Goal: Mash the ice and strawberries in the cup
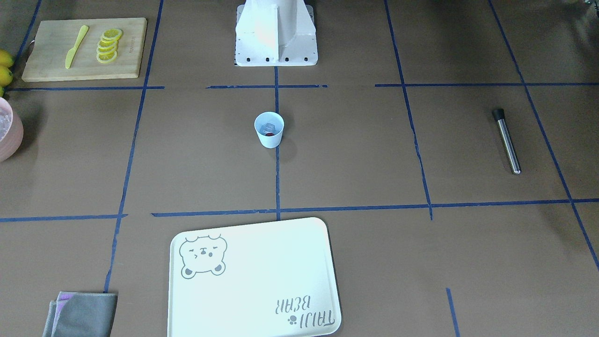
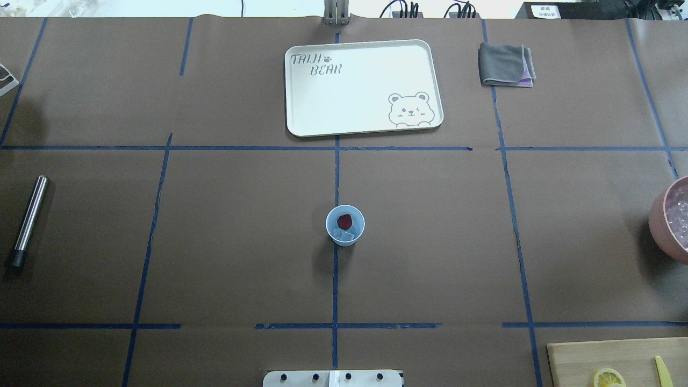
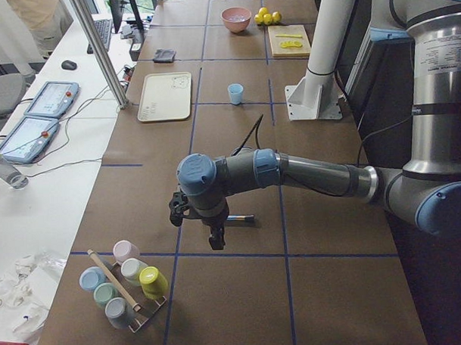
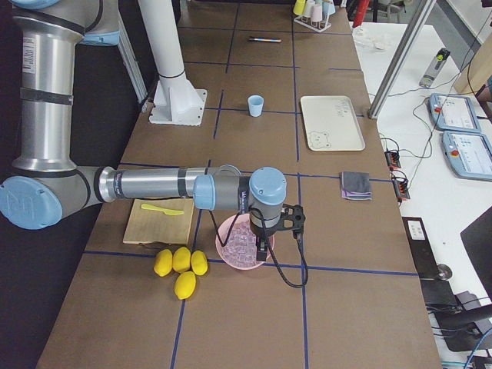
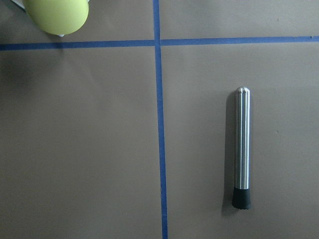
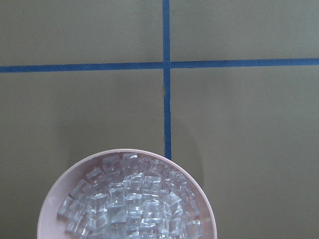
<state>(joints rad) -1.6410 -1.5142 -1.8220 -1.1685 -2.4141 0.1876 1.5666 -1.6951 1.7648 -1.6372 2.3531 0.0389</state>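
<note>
The pale blue cup (image 1: 270,142) stands at the table's middle, also seen in the overhead view (image 2: 329,228). Inside it lie a red strawberry (image 2: 345,220) and a clear ice chunk (image 2: 343,235). A steel muddler with a black tip (image 2: 29,215) lies flat at the robot's left. My left gripper (image 3: 215,237) hangs over it; the muddler (image 5: 242,149) shows in the left wrist view. My right gripper (image 4: 263,247) hangs over the pink bowl (image 4: 231,257). Both grippers show only in the side views, and both are open.
The pink bowl (image 6: 50,199) holds several ice cubes (image 6: 129,199). A white bear tray (image 2: 301,107) and a folded grey cloth (image 2: 502,64) lie across the table. A cutting board (image 1: 47,65) carries lemon slices (image 1: 108,45) and a yellow knife (image 1: 76,46). Lemons (image 4: 181,265) and a cup rack (image 3: 125,286) stand at the table's ends.
</note>
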